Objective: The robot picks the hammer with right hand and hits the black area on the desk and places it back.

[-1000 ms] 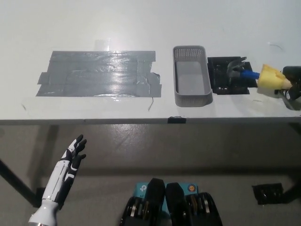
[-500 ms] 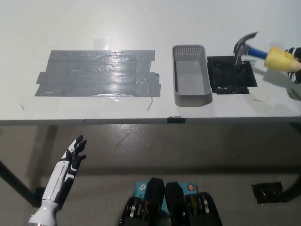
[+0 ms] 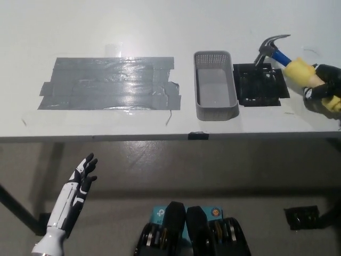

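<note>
The right hand (image 3: 321, 88), fingers closed round the yellow grip, holds the hammer (image 3: 285, 56) lifted above the black patch (image 3: 261, 85) on the tabletop (image 3: 160, 32). Picking looks done; whether the strike has landed I cannot tell; setting down remains. The left hand (image 3: 82, 176) idles below, fingers spread.

You've got a grey perforated basket (image 3: 216, 85) on the white tabletop (image 3: 160, 26). Grey tape patch (image 3: 112, 84) sits to its left, a small gap away.
</note>
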